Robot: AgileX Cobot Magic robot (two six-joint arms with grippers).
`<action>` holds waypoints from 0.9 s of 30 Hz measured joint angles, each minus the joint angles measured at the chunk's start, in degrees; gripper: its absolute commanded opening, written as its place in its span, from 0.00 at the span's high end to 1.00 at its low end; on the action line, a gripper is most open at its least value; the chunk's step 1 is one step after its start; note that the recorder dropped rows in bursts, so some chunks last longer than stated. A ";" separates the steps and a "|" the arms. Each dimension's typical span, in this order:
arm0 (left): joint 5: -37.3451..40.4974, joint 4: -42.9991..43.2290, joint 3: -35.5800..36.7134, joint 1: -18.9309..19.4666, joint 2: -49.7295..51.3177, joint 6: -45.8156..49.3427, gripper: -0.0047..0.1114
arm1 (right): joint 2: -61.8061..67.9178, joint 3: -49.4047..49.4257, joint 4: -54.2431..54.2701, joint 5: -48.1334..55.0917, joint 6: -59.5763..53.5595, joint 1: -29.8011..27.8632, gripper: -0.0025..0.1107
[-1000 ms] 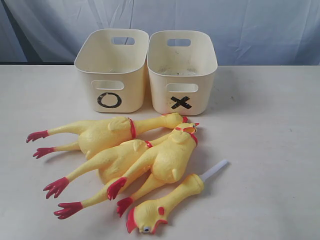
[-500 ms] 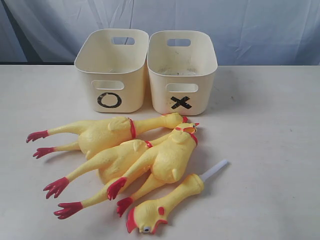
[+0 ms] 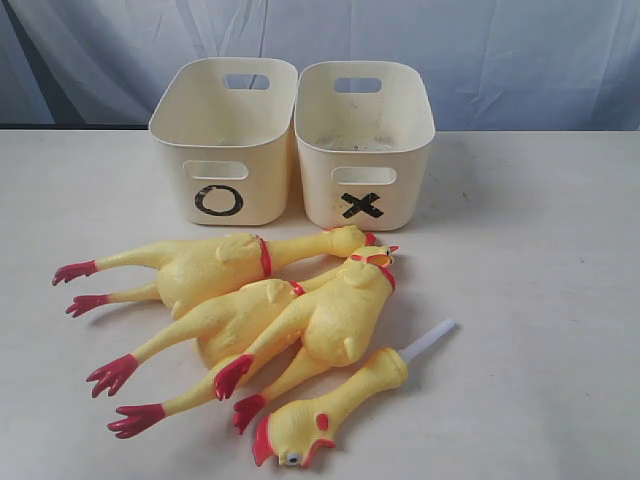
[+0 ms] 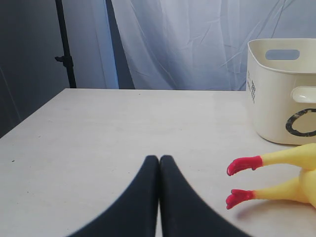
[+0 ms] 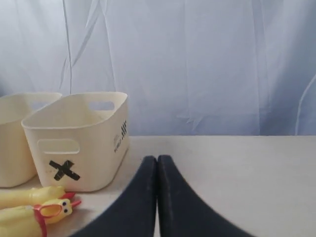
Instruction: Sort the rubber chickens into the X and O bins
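Note:
Three long-legged yellow rubber chickens [image 3: 260, 305] lie piled on the table in front of the bins, red feet to the left. A shorter chicken [image 3: 335, 410] with a white tube end lies nearest the front. The O bin [image 3: 222, 140] stands at the back left, with the X bin [image 3: 365, 145] beside it on the right; both look empty. Neither gripper shows in the exterior view. My left gripper [image 4: 159, 159] is shut and empty, left of one chicken's red feet [image 4: 243, 165]. My right gripper [image 5: 157, 159] is shut and empty, right of the X bin [image 5: 79, 140].
A pale curtain hangs behind the table. In the left wrist view a dark stand [image 4: 64, 44] rises beyond the table's far left corner [image 4: 66, 91]. Bare tabletop [image 3: 540, 280] lies to the right of the chickens and bins.

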 measured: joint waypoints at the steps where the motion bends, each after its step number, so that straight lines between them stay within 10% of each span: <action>1: 0.00 0.00 0.00 0.00 0.00 0.00 0.96 | 0.00 0.00 1.75 -1.08 0.00 0.00 0.98; 13: 0.00 0.00 0.00 0.00 0.00 0.00 0.96 | 0.00 0.00 16.35 -15.52 3.99 0.00 0.98; 27: 0.00 0.00 0.00 0.00 0.00 0.00 0.96 | 12.67 -23.61 16.44 12.19 -2.32 0.00 0.98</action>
